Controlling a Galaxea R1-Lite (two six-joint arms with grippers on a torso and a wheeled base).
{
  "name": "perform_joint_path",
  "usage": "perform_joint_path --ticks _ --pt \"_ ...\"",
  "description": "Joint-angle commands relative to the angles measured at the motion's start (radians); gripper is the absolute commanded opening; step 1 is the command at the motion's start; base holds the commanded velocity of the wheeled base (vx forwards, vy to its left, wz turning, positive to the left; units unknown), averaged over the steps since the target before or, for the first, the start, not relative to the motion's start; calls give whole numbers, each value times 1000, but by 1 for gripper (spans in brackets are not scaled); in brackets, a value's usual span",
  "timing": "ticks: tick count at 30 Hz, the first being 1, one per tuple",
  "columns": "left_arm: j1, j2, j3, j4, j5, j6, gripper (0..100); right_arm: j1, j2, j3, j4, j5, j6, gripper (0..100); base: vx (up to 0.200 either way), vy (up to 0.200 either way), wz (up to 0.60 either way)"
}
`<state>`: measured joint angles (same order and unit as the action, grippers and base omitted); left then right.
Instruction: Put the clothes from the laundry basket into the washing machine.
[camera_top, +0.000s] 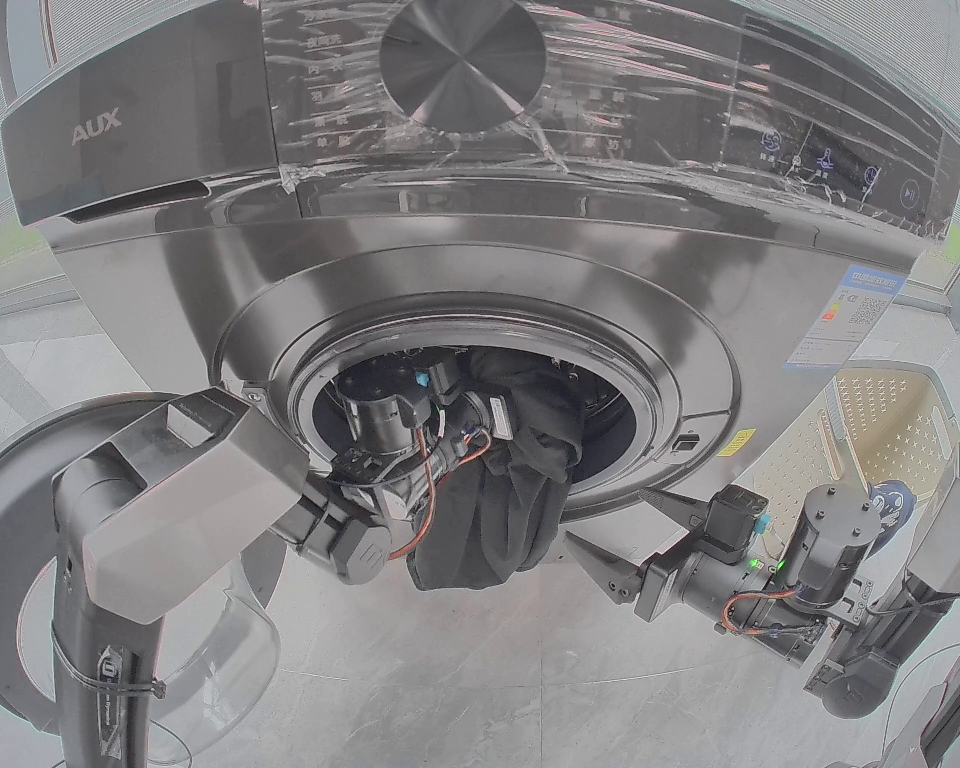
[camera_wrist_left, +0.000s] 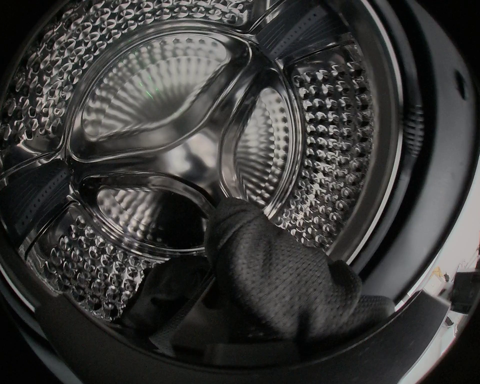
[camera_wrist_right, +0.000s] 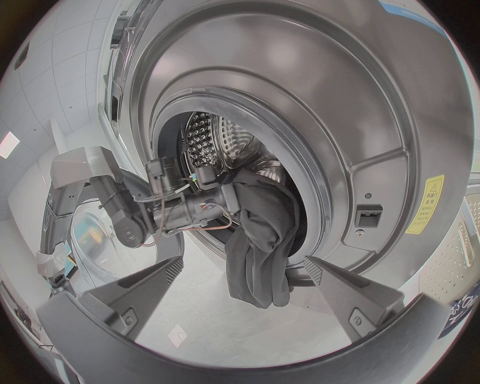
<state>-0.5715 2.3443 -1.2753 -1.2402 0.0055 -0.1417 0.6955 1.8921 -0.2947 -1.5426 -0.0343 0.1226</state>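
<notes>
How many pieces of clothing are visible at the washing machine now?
1: a black garment draped over the lower rim of the washing machine door opening, partly in the drum, partly hanging outside. More may be hidden beneath it.

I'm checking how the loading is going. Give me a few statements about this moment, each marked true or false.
1. The door of the washing machine is shut. False: it stands open at the robot's left.
2. A black garment hangs partly out of the drum opening. True.
3. The right gripper holds clothing. False: its fingers are open and empty, outside the machine.
4. The left arm reaches into the drum. True.
</notes>
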Motion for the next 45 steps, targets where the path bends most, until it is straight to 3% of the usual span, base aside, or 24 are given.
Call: perform_joint_path --ticks 1,10,11,22,26,31,37,38,45 --pt "33 95 -193 79 31 -16 0 -4 2 3 -1 1 0 100 0 0 0" --pt "48 110 -277 130 42 -15 0 -10 -7 5 -1 1 2 100 0 0 0" --pt "48 109 -274 128 42 -15 100 -10 -7 5 -1 1 2 100 0 0 0" --pt "30 92 -214 134 44 -18 100 -11 -8 5 -1 1 0 100 0 0 0" --pt "4 49 -128 151 25 -15 100 -11 -11 0 -1 1 0 100 0 0 0" --pt "-31 46 -7 180 -33 -12 100 -5 -10 2 -1 -1 0 100 0 0 0" --pt "-27 72 -12 203 -47 -6 100 -2 -11 -3 -1 -1 0 100 0 0 0" --pt "-19 78 -19 219 -48 -2 0 -1 -13 -4 -1 -1 0 100 0 0 0" --pt "18 121 -159 239 -35 -7 0 1 -11 -6 -1 -1 0 100 0 0 0"
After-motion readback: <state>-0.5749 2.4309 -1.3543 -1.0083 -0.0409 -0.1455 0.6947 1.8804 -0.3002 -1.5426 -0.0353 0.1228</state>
